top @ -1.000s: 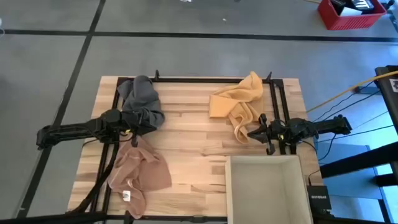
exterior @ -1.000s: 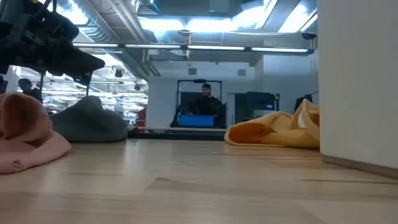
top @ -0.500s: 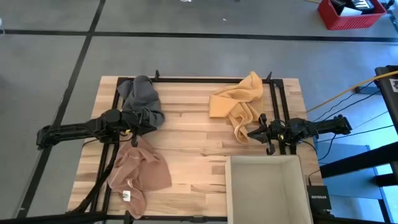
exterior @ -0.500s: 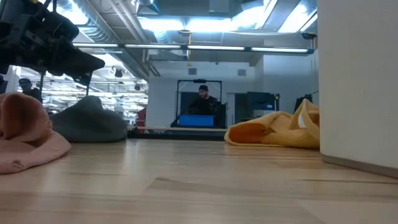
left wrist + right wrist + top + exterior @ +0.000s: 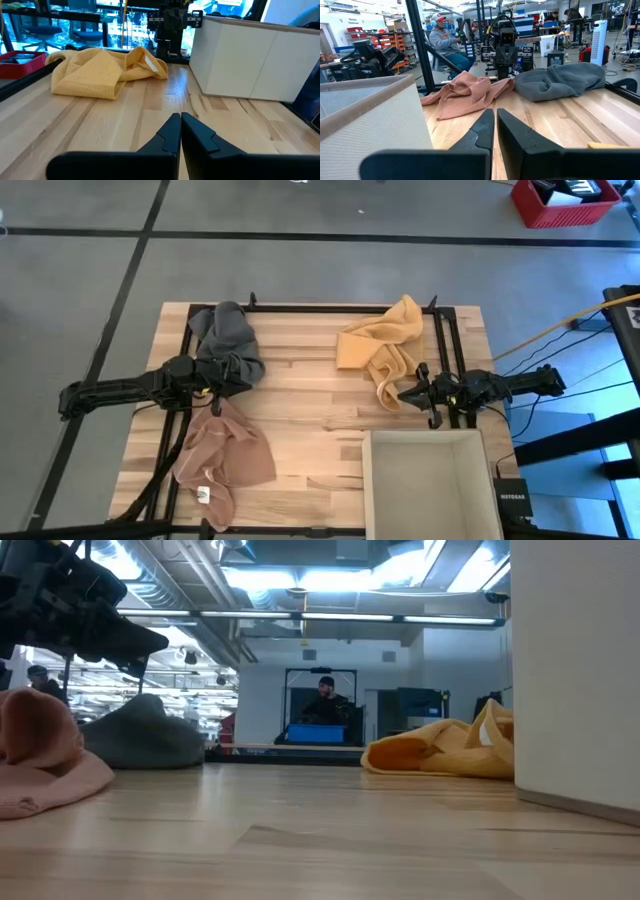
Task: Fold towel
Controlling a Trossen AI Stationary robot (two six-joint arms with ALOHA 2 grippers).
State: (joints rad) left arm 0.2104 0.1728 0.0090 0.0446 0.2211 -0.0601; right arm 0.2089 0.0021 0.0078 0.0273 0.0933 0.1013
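1. Three crumpled towels lie on the tabletop and none has shifted over the last second: the pink towel at the near left, the grey towel at the far left, the yellow towel at the far right.
2. The white box sits at the near right, also unmoved.
3. The left gripper stays between the grey and pink towels, jaws closed on nothing.
4. The right gripper waits just beside the yellow towel's near end, jaws closed and empty too.
5. By my reckoning, folding has not begun.
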